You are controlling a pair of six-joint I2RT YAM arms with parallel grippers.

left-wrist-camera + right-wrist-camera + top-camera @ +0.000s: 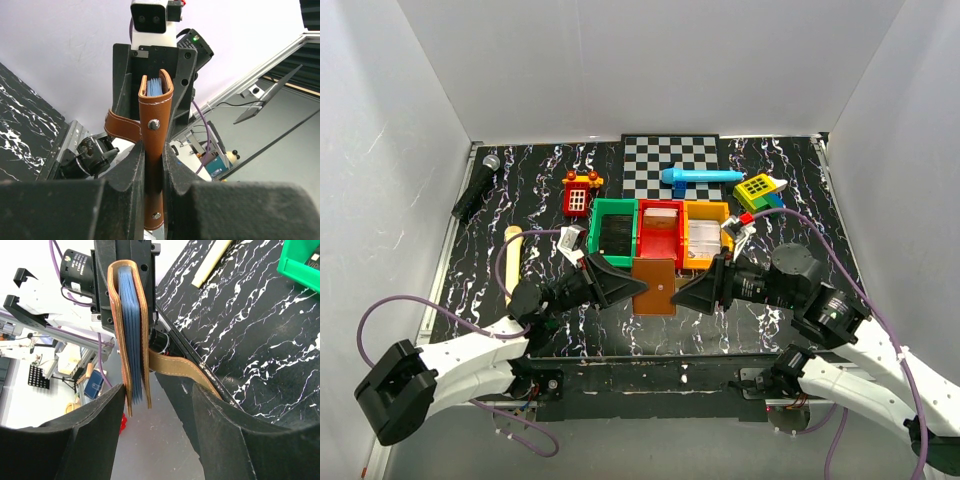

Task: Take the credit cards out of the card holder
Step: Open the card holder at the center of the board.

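The left gripper [628, 287] clamps the card holder [656, 285] by one edge, holding it aloft over the table [770, 215], just before the red bin [660, 232], while the right gripper [686, 295] faces it, jaws apart. From the left wrist, the fingers [134, 170] pinch the stitched leather; its loose strap [121, 127] curls aside. From the right wrist, the wide-set jaws straddle the open edge without visible contact, pale blue pockets [132, 340] fanning between the covers; no card shows plainly. The holder looks light and floppy; a card's exposed edge seems the likelier hold, the strap a possible snag.
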